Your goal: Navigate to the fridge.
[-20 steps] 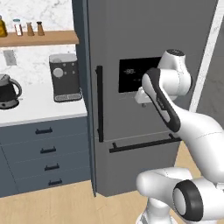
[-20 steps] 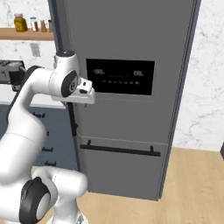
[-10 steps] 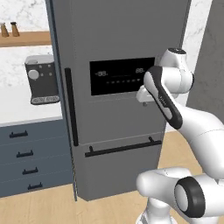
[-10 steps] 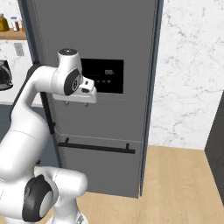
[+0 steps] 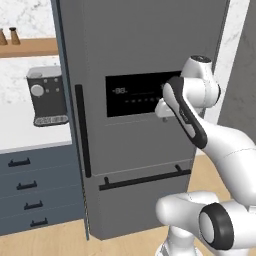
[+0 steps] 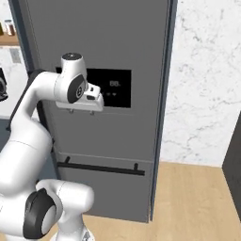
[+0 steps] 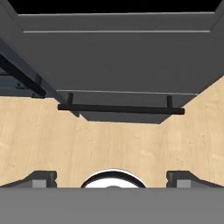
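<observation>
Already close: fridge [image 5: 140, 60] dead ahead of the base, tall matte-grey front taking up most of both base views, long axis upright. Arm folded high in front of it, gripper [image 7: 112, 177] pointing down at the wood floor [image 7: 109, 144], fingertips [image 7: 41, 177] set wide apart with nothing between them, so released and empty. From the hand view, fridge lies forward of the pincer and above it in frame, drawer handle [image 7: 120, 108] running crosswise, near but not touching.

Relation that matters for the drive: fridge sits slightly left of centre in the right base view, slightly right of centre in the left base view, so roughly square on. Judged nearly done; at most a small nudge forward or sideways left. Risk judged as the raised elbow brushing the door if the base creeps nearer.

Black display panel [image 5: 137, 94] at arm height, partly covered by the wrist; pale digits on it, reading something like "88", too blurred to be sure. Long vertical handle [image 5: 82, 131] at the left edge of the door. Coffee machine [image 5: 46, 96] on the counter to the left, blue-grey drawers [image 5: 30, 192] below. No brand name legible anywhere.
</observation>
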